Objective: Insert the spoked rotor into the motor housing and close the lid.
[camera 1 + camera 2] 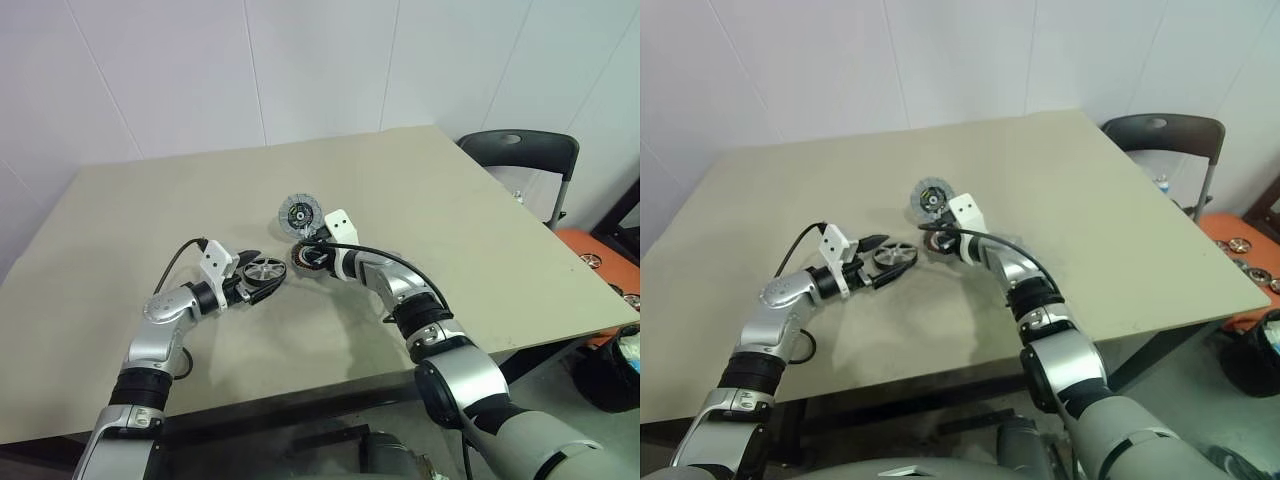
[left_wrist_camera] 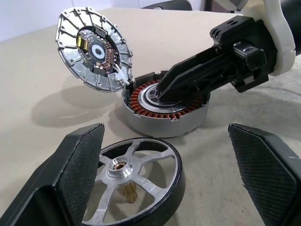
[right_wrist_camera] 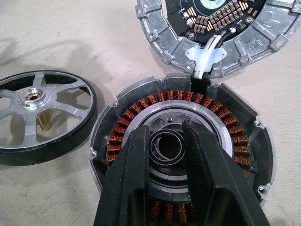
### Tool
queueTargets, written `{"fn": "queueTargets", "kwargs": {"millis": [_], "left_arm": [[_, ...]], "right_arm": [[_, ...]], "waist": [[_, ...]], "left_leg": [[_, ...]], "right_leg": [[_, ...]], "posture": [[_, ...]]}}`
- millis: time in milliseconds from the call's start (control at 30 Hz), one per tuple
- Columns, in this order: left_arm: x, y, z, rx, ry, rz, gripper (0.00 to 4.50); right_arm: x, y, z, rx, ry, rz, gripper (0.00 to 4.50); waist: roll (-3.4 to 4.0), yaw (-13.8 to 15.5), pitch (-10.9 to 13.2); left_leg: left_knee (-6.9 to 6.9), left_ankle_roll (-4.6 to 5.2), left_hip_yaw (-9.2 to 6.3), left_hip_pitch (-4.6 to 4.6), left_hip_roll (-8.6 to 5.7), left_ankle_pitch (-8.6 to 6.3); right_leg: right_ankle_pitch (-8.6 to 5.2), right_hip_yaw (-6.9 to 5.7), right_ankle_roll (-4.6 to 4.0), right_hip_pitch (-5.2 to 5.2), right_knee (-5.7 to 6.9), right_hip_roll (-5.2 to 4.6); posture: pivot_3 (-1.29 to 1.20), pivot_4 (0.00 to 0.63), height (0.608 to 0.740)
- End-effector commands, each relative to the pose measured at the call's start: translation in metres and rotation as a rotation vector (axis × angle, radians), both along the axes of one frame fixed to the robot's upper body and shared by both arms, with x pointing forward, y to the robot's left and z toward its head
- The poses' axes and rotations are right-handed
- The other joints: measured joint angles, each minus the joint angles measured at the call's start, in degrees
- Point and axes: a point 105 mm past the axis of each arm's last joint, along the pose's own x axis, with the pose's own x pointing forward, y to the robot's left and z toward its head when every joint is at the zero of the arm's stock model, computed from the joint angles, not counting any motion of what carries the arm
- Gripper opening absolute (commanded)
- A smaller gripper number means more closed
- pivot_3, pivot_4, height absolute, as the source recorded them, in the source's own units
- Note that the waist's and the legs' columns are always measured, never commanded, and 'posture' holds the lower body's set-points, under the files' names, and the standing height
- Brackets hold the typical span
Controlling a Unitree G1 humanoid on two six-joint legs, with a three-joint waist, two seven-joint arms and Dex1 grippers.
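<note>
Resting on the wide beige bench (image 1: 150,220): three round motor parts clustered mid-surface, a tool at each side.

The short round housing (image 3: 181,141), silver-grey metal lined with copper-brown coils, sits flat; the right tool (image 3: 181,129) reaches into its hollow centre with fingers (image 3: 136,169) narrowly parted, their tips at the inner hub ring, and whether they press on it is hard to tell. The arm hides much of the housing from the head camera. The flat grey-blue ribbed lid (image 2: 94,49) leans tilted against the housing's rim, joined by a white connector, its top edge cut off in the right wrist view. The silver spoked rotor (image 2: 136,181) with dark rim lies flat just beside the housing, between the wide-spread fingers of the released left tool (image 2: 167,176), one pad close against its rim; contact is unclear.
</note>
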Motion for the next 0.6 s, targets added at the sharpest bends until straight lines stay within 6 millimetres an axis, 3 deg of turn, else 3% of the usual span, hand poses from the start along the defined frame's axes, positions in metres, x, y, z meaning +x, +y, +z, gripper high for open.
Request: {"fn": "queueTargets", "kwargs": {"millis": [33, 600], "left_arm": [[0.0027, -0.0004, 0.0136, -0.006, -0.049, -0.002, 4.5], [0.002, 0.0043, 0.0105, 0.005, -0.045, 0.007, 4.5]], "right_arm": [[0.0042, 0.0061, 0.0157, 0.012, -0.073, 0.008, 0.67], [0.0035, 0.0099, 0.0071, 0.009, -0.073, 0.002, 0.67]], "waist": [[0.0, 0.0, 0.0], [0.0, 0.0, 0.0]], "left_leg": [[0.0, 0.0, 0.0, 0.0, 0.0, 0.0], [0.01, 0.0, 0.03, 0.02, 0.01, 0.0]], "right_leg": [[0.0, 0.0, 0.0, 0.0, 0.0, 0.0], [0.01, 0.0, -0.02, 0.0, 0.01, 0.01]], "posture": [[0.0, 0.0, 0.74], [0.0, 0.0, 0.74]]}}
